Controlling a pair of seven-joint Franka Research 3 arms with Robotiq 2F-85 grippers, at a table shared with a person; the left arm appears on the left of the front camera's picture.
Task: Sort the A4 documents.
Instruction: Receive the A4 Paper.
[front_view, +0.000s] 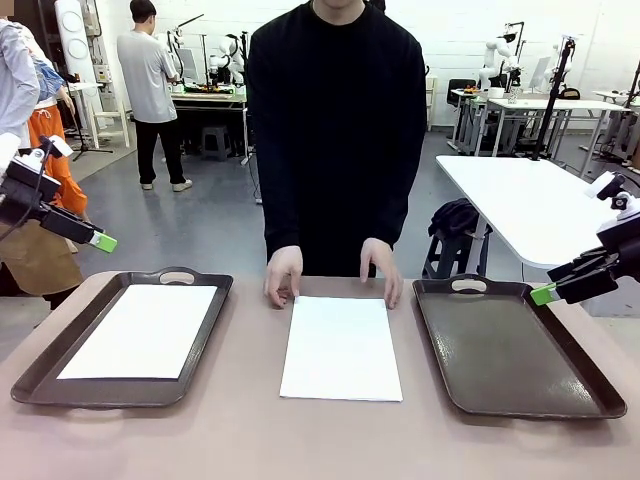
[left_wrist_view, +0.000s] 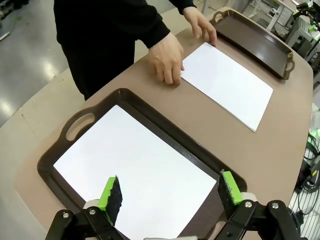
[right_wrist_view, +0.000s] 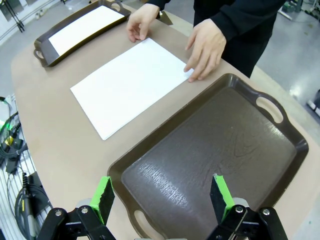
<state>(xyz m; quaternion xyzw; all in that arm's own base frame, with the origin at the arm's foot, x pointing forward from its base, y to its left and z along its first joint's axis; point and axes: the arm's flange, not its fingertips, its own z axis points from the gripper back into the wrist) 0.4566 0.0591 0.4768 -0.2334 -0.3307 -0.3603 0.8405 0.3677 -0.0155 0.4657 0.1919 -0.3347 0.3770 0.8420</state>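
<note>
A stack of white A4 documents lies in the middle of the table, and a person's two hands rest on its far corners. Another white sheet lies in the left brown tray. The right brown tray holds nothing. My left gripper hovers open above the left tray's sheet, nothing between its fingers. Over the near end of the right tray my right gripper stands open. In the front view, the left gripper is raised at the left edge, the right gripper at the right.
The person in a black top stands at the table's far edge. Bare brown tabletop runs along the near side and between the trays. A white table stands behind on the right; cables hang off the table's side.
</note>
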